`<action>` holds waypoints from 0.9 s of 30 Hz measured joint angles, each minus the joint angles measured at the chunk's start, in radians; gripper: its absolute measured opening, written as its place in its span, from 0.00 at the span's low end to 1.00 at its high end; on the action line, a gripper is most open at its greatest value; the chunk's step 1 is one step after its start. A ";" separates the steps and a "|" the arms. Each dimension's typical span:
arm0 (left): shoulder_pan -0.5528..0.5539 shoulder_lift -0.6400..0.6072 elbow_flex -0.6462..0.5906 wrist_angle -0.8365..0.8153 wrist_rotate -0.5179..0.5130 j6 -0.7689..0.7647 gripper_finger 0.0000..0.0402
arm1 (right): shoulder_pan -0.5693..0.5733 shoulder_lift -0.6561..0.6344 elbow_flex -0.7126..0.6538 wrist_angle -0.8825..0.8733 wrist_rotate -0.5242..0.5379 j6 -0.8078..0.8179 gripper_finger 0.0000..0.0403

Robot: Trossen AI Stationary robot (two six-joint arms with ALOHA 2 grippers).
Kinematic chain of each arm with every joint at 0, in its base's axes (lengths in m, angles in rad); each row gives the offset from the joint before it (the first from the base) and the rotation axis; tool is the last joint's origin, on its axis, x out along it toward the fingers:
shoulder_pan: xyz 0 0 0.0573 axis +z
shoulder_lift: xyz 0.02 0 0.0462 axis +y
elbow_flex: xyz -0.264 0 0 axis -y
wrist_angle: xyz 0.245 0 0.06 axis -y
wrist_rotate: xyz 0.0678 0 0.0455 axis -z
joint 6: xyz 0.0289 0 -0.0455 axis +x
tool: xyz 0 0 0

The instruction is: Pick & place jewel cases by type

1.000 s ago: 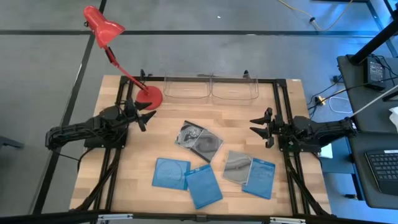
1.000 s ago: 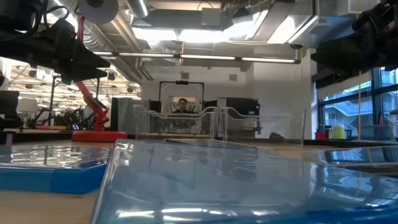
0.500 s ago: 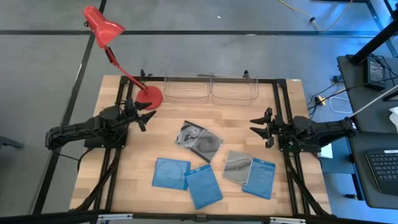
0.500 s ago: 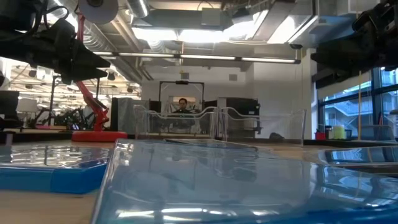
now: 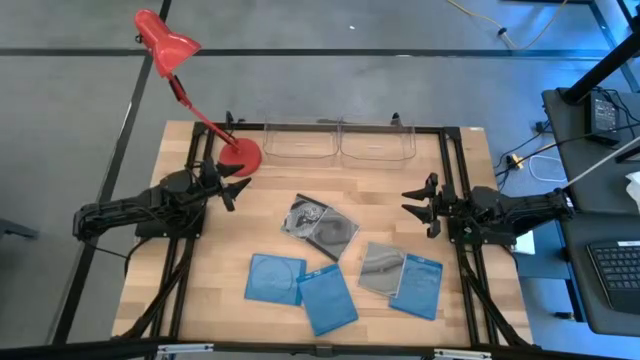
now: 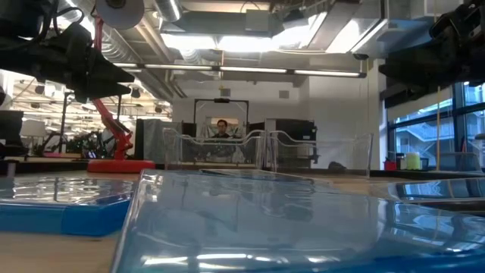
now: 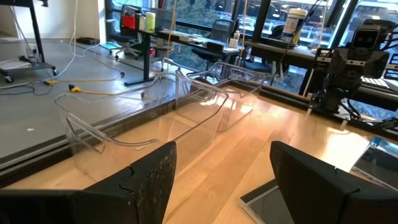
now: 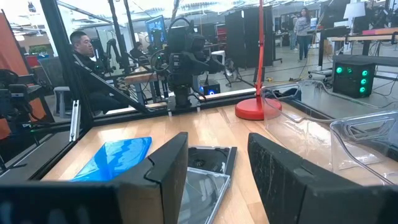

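Cases lie mid-table: three blue [image 5: 275, 278] [image 5: 327, 301] [image 5: 417, 285], clear ones [image 5: 320, 224] [image 5: 380, 267] partly overlapped, so their count is uncertain. Left gripper [image 5: 233, 184] and right gripper [image 5: 418, 205] wait at opposite table edges, fingers partly open, empty. Trays [image 5: 340, 143] stand at the far edge. The low view is blocked only in its lower part by a near case [image 6: 303, 220].

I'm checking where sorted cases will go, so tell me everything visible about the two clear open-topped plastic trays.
The two clear open-topped plastic trays sit side by side, touching, at the far edge of the wooden table, right of the red desk lamp's round base. They look like thin transparent plastic with rounded corners, upright, and hold nothing. Neither gripper is near them; no jewel case touches them.
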 joint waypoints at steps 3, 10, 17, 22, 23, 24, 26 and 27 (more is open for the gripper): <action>0.000 0.000 0.000 0.000 0.000 0.000 0.64 | 0.000 0.000 0.000 0.004 0.000 -0.073 0.43; 0.000 0.000 0.000 0.000 0.000 0.000 0.64 | 0.000 0.000 0.000 0.004 0.000 -0.203 0.43; 0.000 0.000 -0.001 0.011 -0.004 0.000 0.64 | 0.000 0.000 0.000 0.004 0.014 -0.163 0.43; 0.000 0.000 -0.002 0.063 -0.027 -0.183 0.64 | 0.000 0.000 0.000 0.013 0.008 0.096 0.43; 0.000 0.000 -0.002 0.074 -0.037 -0.236 0.64 | 0.000 0.000 0.000 0.020 0.016 0.129 0.43; 0.000 0.000 -0.002 0.084 -0.046 -0.287 0.64 | 0.000 0.000 0.000 0.026 0.023 0.164 0.43; 0.000 0.000 -0.002 0.100 -0.047 -0.367 0.64 | 0.000 0.000 0.000 0.035 0.026 0.237 0.43; 0.000 0.000 -0.002 0.105 -0.047 -0.389 0.64 | 0.000 0.000 0.000 0.036 0.026 0.260 0.43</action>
